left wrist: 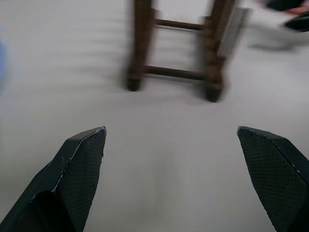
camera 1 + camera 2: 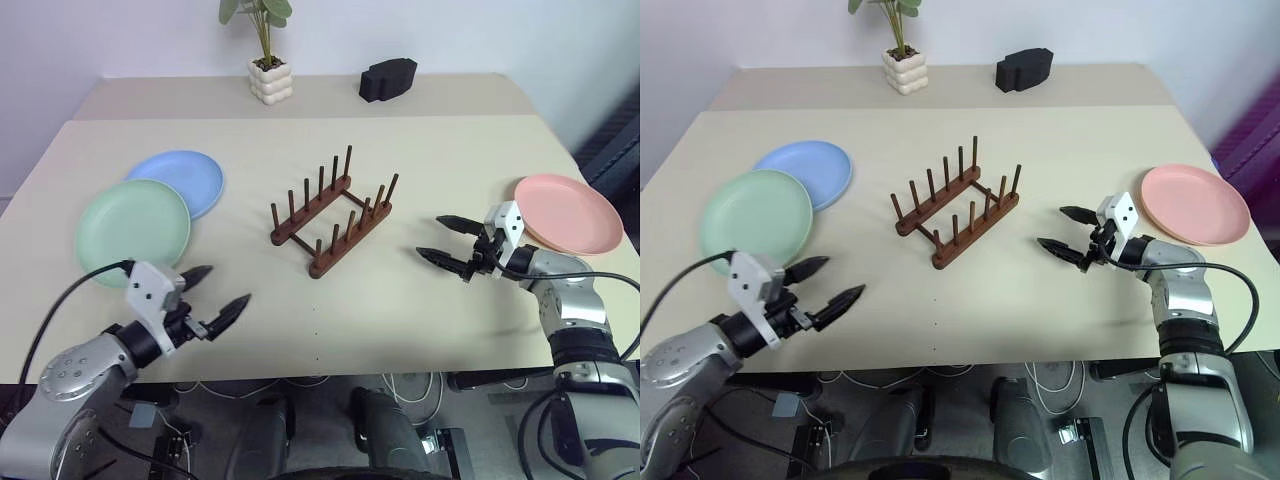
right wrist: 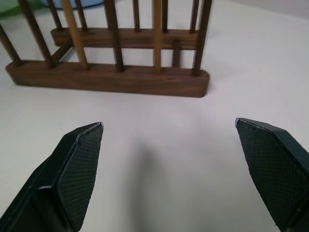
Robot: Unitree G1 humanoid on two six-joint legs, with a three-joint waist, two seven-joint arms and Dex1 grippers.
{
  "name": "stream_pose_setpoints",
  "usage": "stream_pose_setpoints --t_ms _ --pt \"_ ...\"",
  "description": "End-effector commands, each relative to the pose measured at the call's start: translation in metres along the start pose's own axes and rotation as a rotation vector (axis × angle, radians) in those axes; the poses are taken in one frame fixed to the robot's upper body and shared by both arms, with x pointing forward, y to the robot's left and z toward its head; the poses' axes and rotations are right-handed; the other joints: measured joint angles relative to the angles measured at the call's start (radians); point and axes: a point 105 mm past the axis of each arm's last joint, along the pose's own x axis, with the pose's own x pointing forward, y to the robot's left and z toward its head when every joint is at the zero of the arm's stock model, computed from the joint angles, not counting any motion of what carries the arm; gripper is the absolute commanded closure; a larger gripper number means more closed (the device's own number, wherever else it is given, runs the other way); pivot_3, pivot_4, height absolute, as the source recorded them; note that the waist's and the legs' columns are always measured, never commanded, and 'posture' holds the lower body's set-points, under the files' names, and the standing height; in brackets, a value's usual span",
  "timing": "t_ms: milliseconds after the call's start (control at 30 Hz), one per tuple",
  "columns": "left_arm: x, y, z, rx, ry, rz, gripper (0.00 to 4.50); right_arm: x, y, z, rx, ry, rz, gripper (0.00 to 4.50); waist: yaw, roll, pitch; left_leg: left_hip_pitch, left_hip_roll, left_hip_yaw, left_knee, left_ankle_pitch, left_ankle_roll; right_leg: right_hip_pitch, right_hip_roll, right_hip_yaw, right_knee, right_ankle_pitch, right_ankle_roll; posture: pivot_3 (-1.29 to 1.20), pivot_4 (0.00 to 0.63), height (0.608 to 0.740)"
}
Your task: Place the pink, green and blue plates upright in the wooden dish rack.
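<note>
The wooden dish rack [image 2: 331, 212] stands empty in the middle of the table, its pegs upright. A green plate [image 2: 132, 228] lies flat at the left, overlapping the blue plate [image 2: 186, 178] behind it. The pink plate [image 2: 568, 212] lies flat near the table's right edge. My left gripper [image 2: 218, 290] hovers open near the front edge, just right of the green plate, pointing toward the rack [image 1: 176, 48]. My right gripper [image 2: 447, 242] is open between the rack [image 3: 111, 77] and the pink plate, pointing at the rack. Both hold nothing.
A potted plant in a white pot [image 2: 270, 78] and a black block [image 2: 387, 78] stand at the back of the table. The table's front edge [image 2: 330, 372] runs just below the left gripper.
</note>
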Motion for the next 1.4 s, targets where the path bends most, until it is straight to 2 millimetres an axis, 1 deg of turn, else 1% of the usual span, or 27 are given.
stream_pose_setpoints --t_ms 33,100,167,233,300,433,500,633,733,800,833,933,1000,1033,1200,1300,1400 --pt "0.016 -0.017 0.000 0.067 0.034 -0.093 0.00 0.002 0.011 0.017 -0.028 -0.055 -0.002 0.03 0.001 0.001 0.000 0.000 0.000 0.000 0.000 0.000 0.000 0.000 0.000 0.000 0.000 0.000 0.000 0.00 0.150 0.736" --pt "0.025 -0.016 -0.008 0.091 0.077 -0.107 0.00 0.004 0.022 0.018 -0.018 -0.061 -0.001 0.03 0.000 0.001 0.000 0.001 -0.001 0.000 0.000 0.000 0.000 0.000 0.001 0.000 0.001 0.000 0.000 0.00 0.150 0.736" --pt "0.027 -0.013 -0.012 0.116 0.091 -0.116 0.00 0.006 0.034 0.018 -0.012 -0.065 0.002 0.03 -0.002 0.001 -0.001 0.002 -0.001 0.000 0.000 0.000 0.000 0.000 0.001 0.000 0.001 0.000 0.000 0.00 0.150 0.736" --pt "0.040 -0.007 -0.012 0.102 0.079 -0.104 0.00 0.005 0.047 0.021 0.000 -0.077 0.004 0.03 -0.001 0.002 -0.001 0.002 -0.001 0.000 -0.001 0.000 0.000 0.000 0.001 0.000 0.001 0.000 0.000 0.00 0.150 0.736" --pt "0.055 -0.004 -0.012 0.127 0.079 -0.104 0.00 0.003 0.059 0.027 0.007 -0.085 0.013 0.03 0.003 0.002 0.000 0.001 -0.001 -0.001 0.000 0.000 0.000 0.000 0.001 0.000 0.002 0.000 0.000 0.00 0.150 0.736" --pt "0.078 -0.004 -0.014 0.136 0.067 -0.149 0.00 0.004 0.079 0.034 0.021 -0.086 0.042 0.03 0.003 0.001 -0.001 0.001 -0.001 -0.001 0.001 0.000 0.000 0.001 0.000 0.000 0.001 0.000 0.000 0.00 0.150 0.736" --pt "0.092 -0.005 -0.014 0.131 0.057 -0.160 0.00 0.004 0.085 0.034 0.025 -0.081 0.054 0.03 0.003 0.001 -0.001 0.001 -0.001 -0.001 0.001 0.000 0.000 0.001 0.000 0.000 0.001 0.000 0.000 0.00 0.150 0.736" --pt "0.110 -0.013 -0.016 0.145 0.058 -0.218 0.00 0.010 0.093 0.032 0.040 -0.083 0.068 0.03 0.000 0.001 -0.001 0.001 -0.001 0.000 0.001 0.000 0.000 0.001 0.000 0.000 0.001 0.000 0.000 0.00 0.150 0.736" --pt "0.123 -0.013 -0.021 0.148 0.080 -0.207 0.00 0.011 0.091 0.029 0.042 -0.086 0.058 0.03 0.002 0.001 -0.001 0.001 -0.001 -0.001 0.001 0.000 0.000 0.001 0.001 0.000 0.001 0.000 0.000 0.00 0.150 0.736" --pt "0.129 -0.011 -0.020 0.162 0.060 -0.174 0.55 0.012 0.089 0.029 0.042 -0.087 0.056 0.00 0.002 0.002 -0.001 0.001 -0.001 -0.001 0.001 0.000 0.000 0.001 0.000 0.000 0.001 0.000 0.000 0.00 0.150 0.736" --pt "0.131 -0.010 -0.020 0.163 0.056 -0.159 0.90 0.013 0.089 0.028 0.042 -0.087 0.056 0.00 0.003 0.002 -0.001 0.001 -0.002 0.000 0.001 0.000 0.000 0.001 0.000 0.000 0.002 0.000 0.000 0.00 0.150 0.736" --pt "0.136 -0.006 -0.026 0.164 0.060 -0.103 2.38 0.016 0.096 0.022 0.043 -0.064 0.078 0.00 0.003 0.001 -0.001 0.002 -0.001 -0.001 0.001 0.000 0.000 0.001 0.000 0.000 0.002 0.000 0.001 0.00 0.150 0.736" --pt "0.136 -0.008 -0.025 0.165 0.038 -0.093 3.48 0.019 0.102 0.018 0.048 -0.046 0.100 0.00 0.004 0.002 -0.001 0.002 -0.001 -0.001 0.001 0.000 0.000 0.002 0.000 0.000 0.002 0.000 0.001 0.00 0.150 0.736" --pt "0.136 -0.009 -0.024 0.166 0.032 -0.095 3.78 0.020 0.104 0.017 0.052 -0.044 0.106 0.00 0.004 0.002 -0.001 0.002 -0.001 -0.001 0.001 0.000 0.000 0.002 0.000 0.000 0.002 0.000 0.001 0.00 0.150 0.736" --pt "0.134 -0.009 -0.022 0.183 0.029 -0.132 3.77 0.022 0.106 0.012 0.059 -0.028 0.106 0.00 0.003 0.002 -0.001 0.002 -0.001 -0.001 0.001 0.000 0.000 0.002 0.000 0.000 0.002 0.000 0.001 0.00 0.150 0.736" --pt "0.132 -0.013 -0.013 0.190 0.006 -0.256 3.77 0.022 0.106 0.010 0.055 -0.014 0.105 0.00 0.004 0.002 -0.001 0.002 -0.002 -0.001 0.001 0.000 0.000 0.002 0.000 0.000 0.002 0.000 0.000 0.00 0.150 0.736" --pt "0.136 -0.011 -0.003 0.260 0.016 -0.392 3.77 0.020 0.106 0.008 0.057 -0.008 0.100 0.00 0.007 0.002 -0.001 0.002 -0.002 -0.001 0.002 0.000 0.000 0.002 0.000 -0.001 0.002 0.000 0.000 0.00 0.150 0.736"
